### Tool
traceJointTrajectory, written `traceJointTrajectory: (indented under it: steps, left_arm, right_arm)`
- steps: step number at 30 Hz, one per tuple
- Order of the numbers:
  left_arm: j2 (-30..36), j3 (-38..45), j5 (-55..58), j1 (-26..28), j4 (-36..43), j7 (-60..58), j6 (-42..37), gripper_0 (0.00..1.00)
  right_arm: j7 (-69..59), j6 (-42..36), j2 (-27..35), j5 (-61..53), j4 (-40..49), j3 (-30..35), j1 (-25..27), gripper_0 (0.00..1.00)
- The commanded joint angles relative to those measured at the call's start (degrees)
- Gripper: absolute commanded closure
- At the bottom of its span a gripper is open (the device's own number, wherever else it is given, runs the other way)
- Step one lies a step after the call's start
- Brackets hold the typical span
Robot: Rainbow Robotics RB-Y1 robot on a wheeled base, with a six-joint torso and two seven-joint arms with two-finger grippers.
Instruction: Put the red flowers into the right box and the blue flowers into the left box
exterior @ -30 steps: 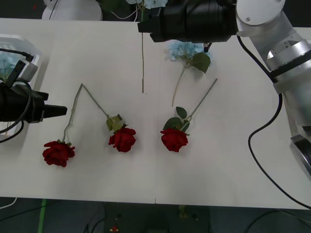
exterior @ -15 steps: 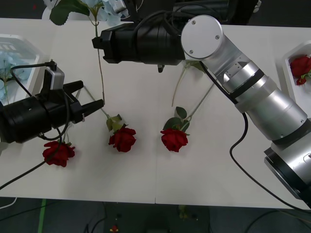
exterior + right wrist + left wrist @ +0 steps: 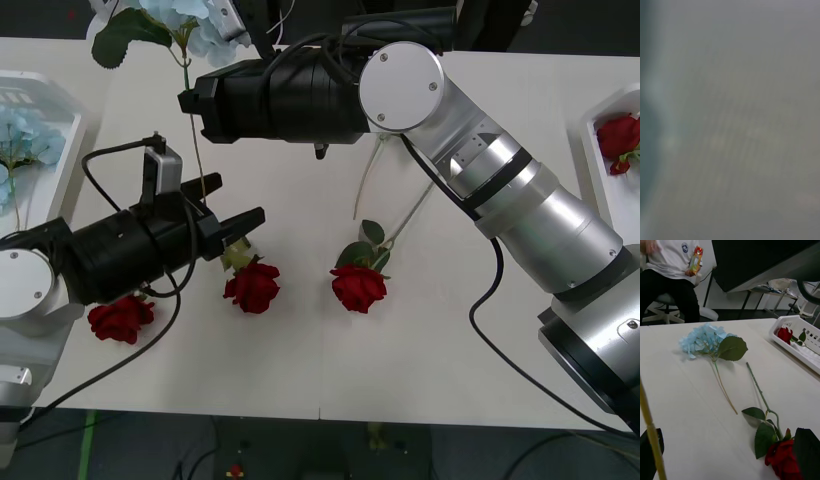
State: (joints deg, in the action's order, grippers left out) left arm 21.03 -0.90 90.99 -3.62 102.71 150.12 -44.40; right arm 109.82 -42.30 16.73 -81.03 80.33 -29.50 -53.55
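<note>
The white table (image 3: 480,330) is taking up most of the scene, flowers and boxes placed on it. The right arm (image 3: 500,180) is reaching across the table's far side toward its left end. The right gripper (image 3: 188,102) at its tip is pinched on the thin stem of a blue flower (image 3: 190,25), whose bloom is hanging above the gripper past the table's far edge, stem trailing down over the table. The left arm (image 3: 90,265) is lying low over the table's near left part. The left gripper (image 3: 240,222) is standing open, the hanging blue flower's stem at its fingers, just beside the leaves of the middle rose.

The left box (image 3: 45,175) is sitting at the table's left edge with blue flowers (image 3: 15,135) inside. The right box (image 3: 605,150) is sitting at the table's right edge, one red rose (image 3: 618,135) in it.

Three red flowers are lying on the table's near half: one (image 3: 120,318) at the left under the left arm, one (image 3: 254,287) in the middle, one (image 3: 358,288) right of that. Another blue flower (image 3: 705,341) is lying on the table's far middle, its stem pointing toward the near side.
</note>
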Motion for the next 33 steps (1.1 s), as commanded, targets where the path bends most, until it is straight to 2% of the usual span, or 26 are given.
traceJointTrajectory:
  steps: [1, 3, 6, 8, 9, 27, 28, 29, 30, 31, 33]
  left_arm:
    - [-1.87, -0.50, 0.86, -0.78, 1.44, -0.44, 1.42, 0.26]
    - [-2.04, -0.42, 0.86, -1.31, 1.44, -0.53, 1.78, 0.49]
    - [-2.22, -0.50, 0.68, -1.66, 1.35, -0.88, 2.30, 0.72]
    - [-2.13, -0.42, -0.11, -1.75, 1.35, -1.23, 2.92, 0.95]
    - [-2.13, -0.33, -0.19, -1.83, 1.35, -1.50, 3.27, 1.00]
    - [-1.69, 1.69, 0.60, -1.92, 1.35, -5.45, 6.52, 1.00]
    - [-1.43, 2.22, 1.04, -1.83, 1.35, -5.72, 6.26, 1.00]
    - [-1.16, 2.92, 1.83, -1.75, 1.35, -5.89, 5.99, 1.00]
    - [-1.16, 3.54, 2.53, -1.66, 1.35, -6.07, 5.38, 1.00]
    - [-1.07, 4.68, 3.15, -1.66, 1.35, -6.24, 4.32, 1.00]
    - [-1.07, 6.00, 3.59, -1.66, 1.35, -6.51, 2.57, 1.00]
  right_arm:
    - [-1.02, 0.73, -1.35, -0.01, 1.23, -0.38, -0.86, 1.00]
    - [-1.19, 0.73, -1.17, -0.01, 1.32, -0.38, -0.86, 1.00]
    - [-1.19, 0.73, -0.99, -0.01, 1.32, -0.38, -0.86, 1.00]
    - [-1.28, 0.73, -0.91, -0.01, 1.23, -0.29, -0.86, 1.00]
    - [-1.37, 0.73, -0.73, -0.01, 1.32, -0.38, -0.86, 1.00]
    - [-2.60, 0.46, -0.20, -0.01, 1.32, -0.38, -0.86, 0.98]
    - [-2.77, 0.46, -0.12, 0.26, 1.32, -0.38, -0.86, 0.67]
    - [-3.04, 0.46, -0.12, 0.43, 1.32, -0.38, -0.86, 0.28]
    - [-3.12, 0.55, 0.06, 1.05, 1.32, -0.38, -0.86, 0.08]
    - [-3.12, 0.73, 0.15, 1.93, 1.32, -0.29, -0.86, 0.00]
    - [-3.12, 0.73, 0.41, 2.10, 1.32, -0.29, -0.86, 0.00]
